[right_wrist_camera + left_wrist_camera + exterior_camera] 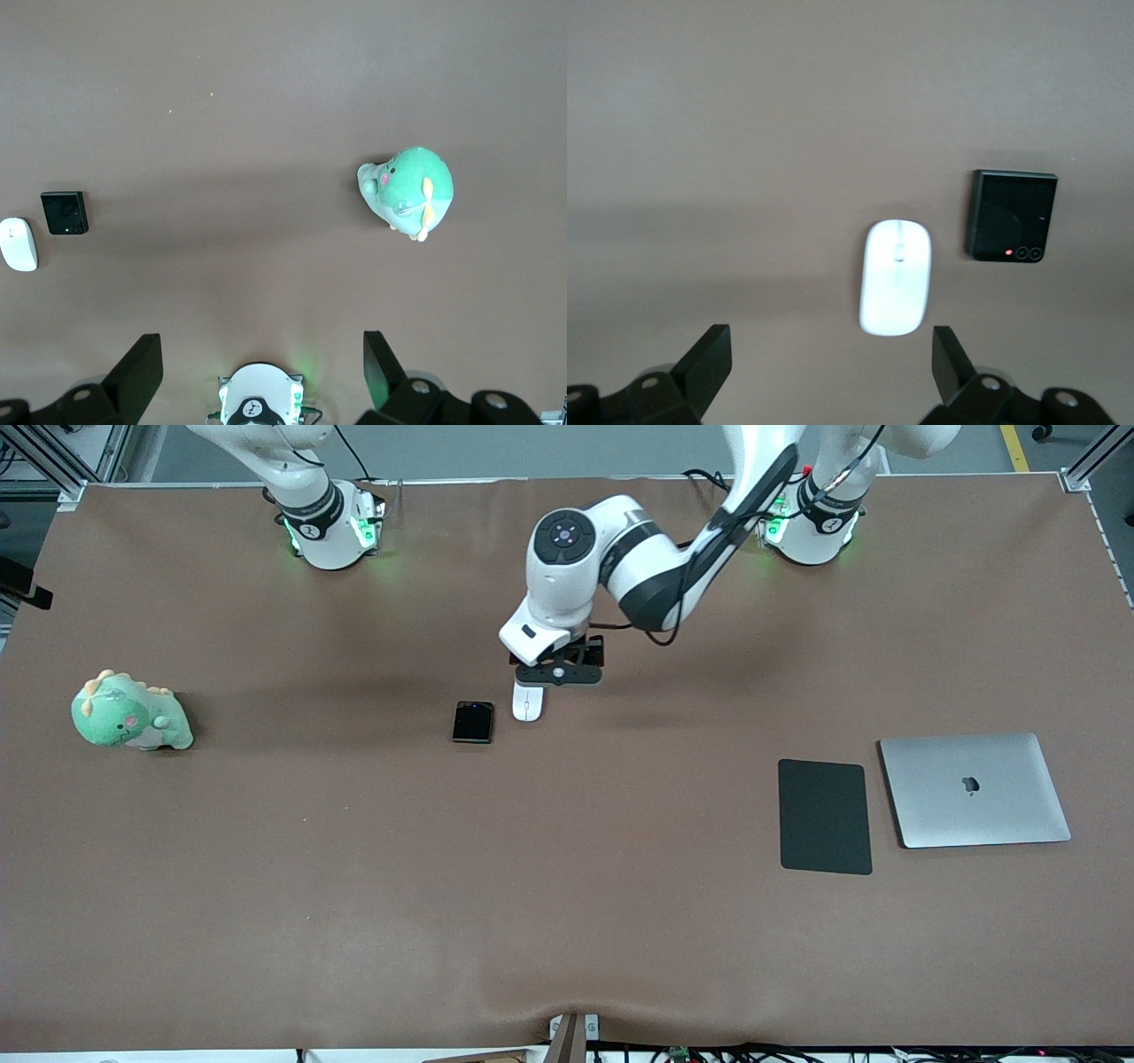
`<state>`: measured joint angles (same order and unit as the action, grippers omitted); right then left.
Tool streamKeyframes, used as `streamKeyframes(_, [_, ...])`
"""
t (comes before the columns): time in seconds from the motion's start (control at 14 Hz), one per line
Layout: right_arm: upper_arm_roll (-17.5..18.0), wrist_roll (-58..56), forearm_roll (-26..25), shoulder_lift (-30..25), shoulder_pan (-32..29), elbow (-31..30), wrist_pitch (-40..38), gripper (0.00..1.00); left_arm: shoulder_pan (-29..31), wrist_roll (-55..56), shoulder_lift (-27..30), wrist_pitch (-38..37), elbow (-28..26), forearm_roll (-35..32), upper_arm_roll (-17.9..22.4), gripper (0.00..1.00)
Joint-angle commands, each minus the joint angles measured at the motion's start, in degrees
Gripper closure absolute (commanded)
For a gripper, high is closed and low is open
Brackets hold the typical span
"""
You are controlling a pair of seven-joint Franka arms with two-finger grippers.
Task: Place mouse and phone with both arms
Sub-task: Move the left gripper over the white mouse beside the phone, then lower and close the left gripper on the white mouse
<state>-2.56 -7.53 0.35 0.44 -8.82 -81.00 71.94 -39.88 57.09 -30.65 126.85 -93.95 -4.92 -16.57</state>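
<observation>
At the desk's [354, 868] 9 o'clock edge: green plush dinosaur [128, 713]. Near centre: phone [472, 722], with mouse [528, 705] just beside it at 3 o'clock, apart. Hovering over the mouse's 12 o'clock end: left end effector [556, 677], fingers spread apart, empty. Toward 4 o'clock: black pad [824, 817], then laptop [974, 790]. Waiting high above the desk by its base: right end effector [263, 354], fingers apart, empty.
</observation>
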Motion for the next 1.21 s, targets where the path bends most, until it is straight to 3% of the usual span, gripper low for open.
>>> streamKeyframes(0.0, [0.63, -0.9, 1.14, 0.0, -1.19, -0.04, -0.92, 0.0, -2.12, 5.64, -5.99, 0.94, 5.35, -4.47, 0.58, 0.0])
streamKeyframes(0.21, [0.8, -0.9, 1.23, 0.35, -0.67, -0.74, -1.01, 0.0, -3.09, 9.35, -9.78, 0.95, 7.11, -8.09, 0.75, 0.0])
streamKeyframes(0.64, [0.98, -0.29, 0.53, 1.22, 2.76, -0.74, 2.59, 0.0, -3.97, 12.42, -16.19, 1.56, 12.82, -7.83, 0.75, 0.0])
streamKeyframes(1.14, [0.98, -0.82, 0.87, 5.71, 3.2, -0.21, 6.64, 0.0, -6.52, 9.11, -19.1, 6.57, 13.09, -8.62, 0.84, 0.0])
